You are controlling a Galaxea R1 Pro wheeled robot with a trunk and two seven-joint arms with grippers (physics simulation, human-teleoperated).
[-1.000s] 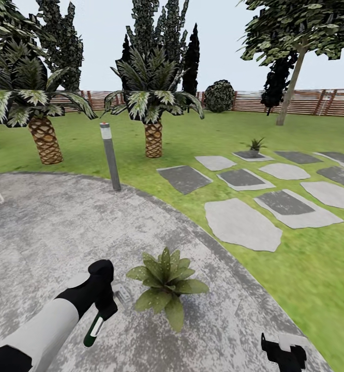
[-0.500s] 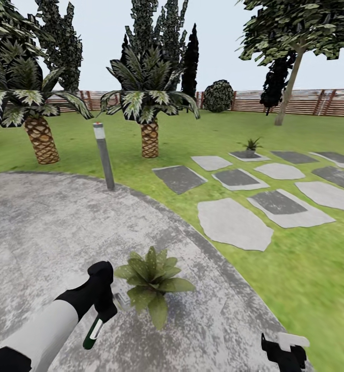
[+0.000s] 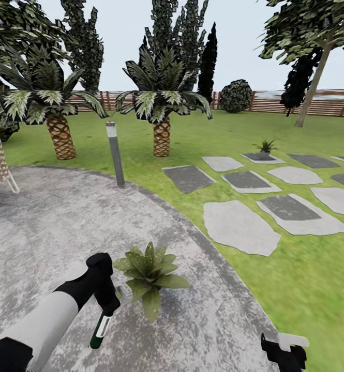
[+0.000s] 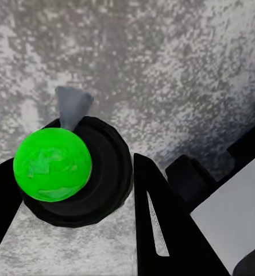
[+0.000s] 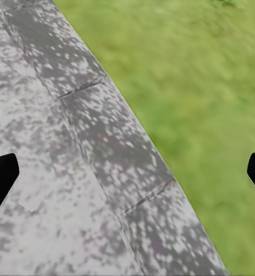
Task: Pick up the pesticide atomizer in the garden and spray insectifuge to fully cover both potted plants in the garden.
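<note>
Out on the round grey patio (image 3: 47, 227), the left hand (image 3: 105, 305) is clenched around the pesticide atomizer (image 3: 100, 330), which hangs tilted below the wrist, its white band and dark green lower end pointing down toward the paving. From the left wrist camera, the atomizer (image 4: 76, 172) shows end-on as a black round body with a bright green ball on it and a small grey nozzle, wedged against a black finger (image 4: 156, 224) of that hand.

Just beside the atomizer, touching nothing, sits one potted plant (image 3: 148, 274), a rosette of broad pointed leaves right on the patio; its pot is hidden under the foliage. The second potted plant (image 3: 265, 148) is well away, across the lawn (image 3: 306, 268), at the far end of the stepping stones (image 3: 241, 227).

Low at the edge of the head view, the right hand (image 3: 285, 354) is released: in its wrist camera the two black fingertips (image 5: 1, 178) stand wide apart over the patio's curb and grass.

A grey bollard lamp (image 3: 115, 153) stands at the patio rim, with two palms (image 3: 161, 119) behind.
</note>
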